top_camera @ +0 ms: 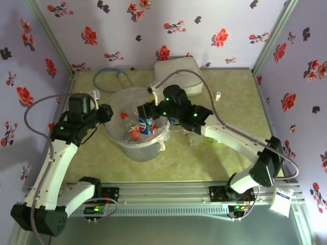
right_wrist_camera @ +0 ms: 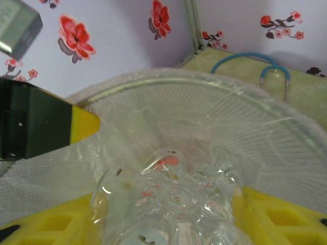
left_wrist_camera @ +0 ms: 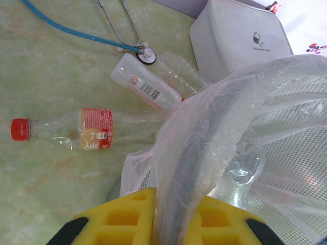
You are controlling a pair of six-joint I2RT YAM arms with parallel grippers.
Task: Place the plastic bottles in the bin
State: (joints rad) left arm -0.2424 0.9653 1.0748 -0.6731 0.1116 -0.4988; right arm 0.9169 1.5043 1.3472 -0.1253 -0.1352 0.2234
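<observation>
When we look down from the top, the left gripper (top_camera: 110, 113) is at the middle left of the frame, pinched tight on the edge of the bin (top_camera: 138, 150). From the left wrist we see its yellow fingers (left_wrist_camera: 117, 219) at the bottom. They are squeezed on the crinkly clear bag and the rim under it.

At the middle of the top view, the right gripper (top_camera: 148, 113) sits over the bin's open mouth. It is clamped on the held bottle (top_camera: 145, 125), which is clear with a blue label. From the right wrist we see the bumpy, see-through bottom of that bottle between two yellow fingers (right_wrist_camera: 276, 214).

Down inside the bin lies a small bottle with red and white on it, the inside bottle (top_camera: 134, 132).

A bit farther, at the middle left of the left wrist view, the red-cap bottle (left_wrist_camera: 76, 133) lies on its side on the green table (top_camera: 204, 158). It is clear with a red-and-white label. Above it, the striped-label bottle (left_wrist_camera: 145, 87) also lies on its side. It is just beside the round end of the stethoscope (left_wrist_camera: 148, 55).

Farthest away, at the top middle of the top view, is the white box (top_camera: 179, 74). A tiny white piece (top_camera: 218, 95) stands to its right.
</observation>
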